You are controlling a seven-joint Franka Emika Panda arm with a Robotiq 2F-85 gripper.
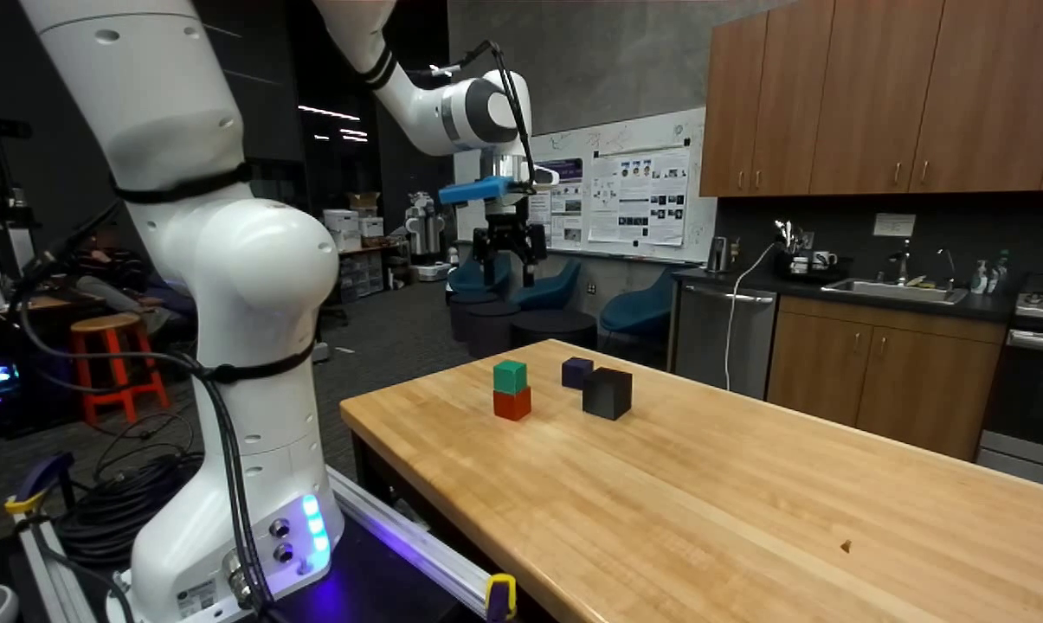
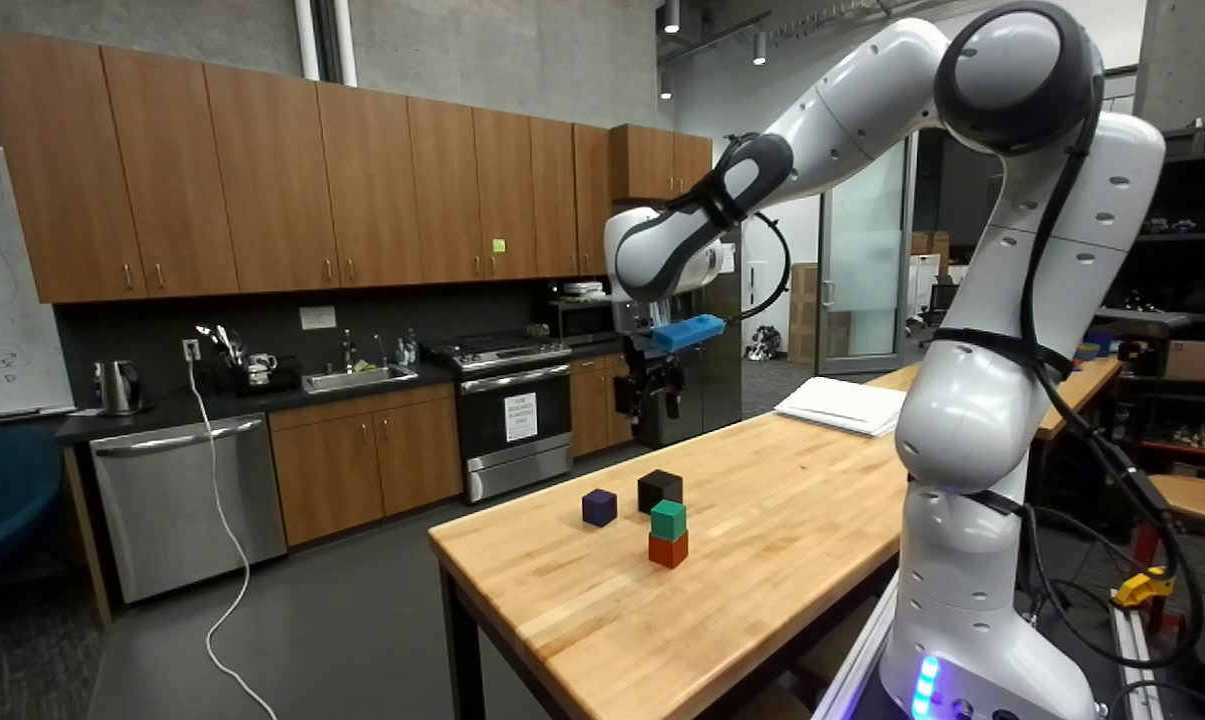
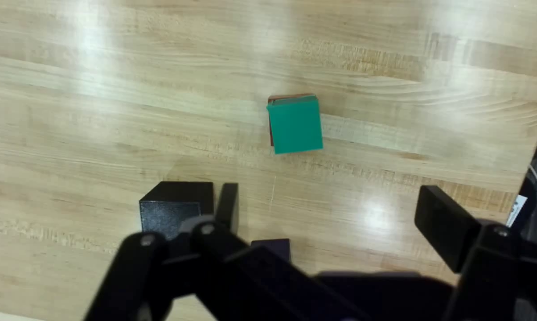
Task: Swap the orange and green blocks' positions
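Green, flat-faced and sharp-edged, the upper block [image 3: 296, 127] sits on the orange-red block [image 2: 668, 550], slightly out of line with it in my wrist view. I see them stacked on the wooden table [image 1: 703, 502], near the larger black block [image 1: 608, 394]. My gripper [image 3: 331, 209] hangs above, jaws standing wide apart.

Both exterior views flank the arm [image 1: 266, 251] and overlook the table [image 1: 703, 502]; the wrist view faces down, nearer.
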